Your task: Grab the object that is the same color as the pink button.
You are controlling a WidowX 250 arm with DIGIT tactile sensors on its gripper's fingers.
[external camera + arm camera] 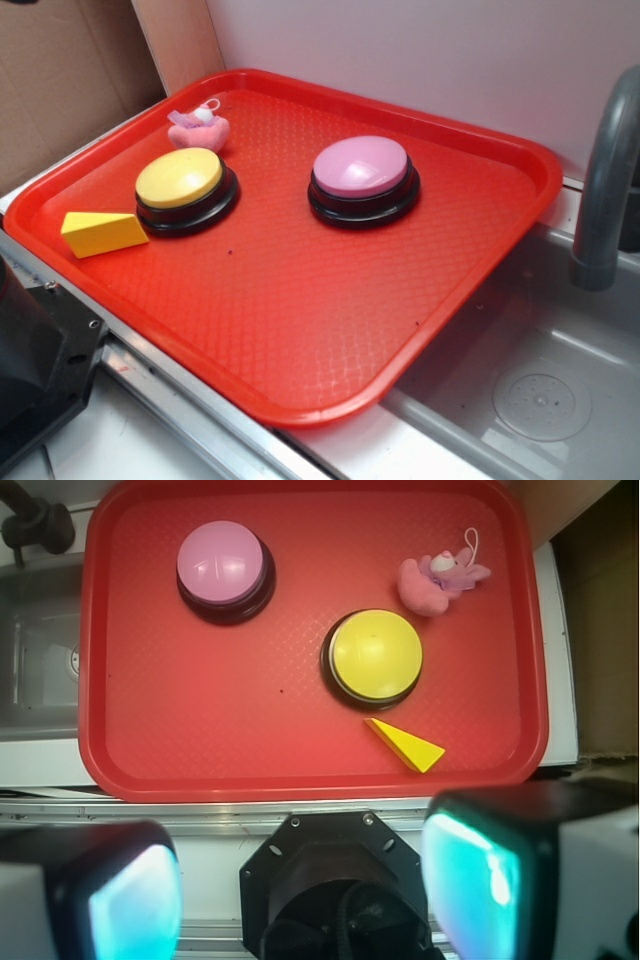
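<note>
Nothing grabbed yet: gripper [300, 890] hangs wide open off the tray [300, 760], well apart from the pink plush [428, 585].

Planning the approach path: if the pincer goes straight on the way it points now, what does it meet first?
Probably the red plastic tray, on bare surface between the open pincer fingers, near the yellow dome button; depth is unclear.

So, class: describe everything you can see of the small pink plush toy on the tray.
The plush toy is soft pink fabric, rounded and heart-like, with white and lilac bits and a thin white loop on top. It lies in a far corner of the red tray, just behind the yellow button, apart from it in the wrist view. Nothing grips it.
</note>
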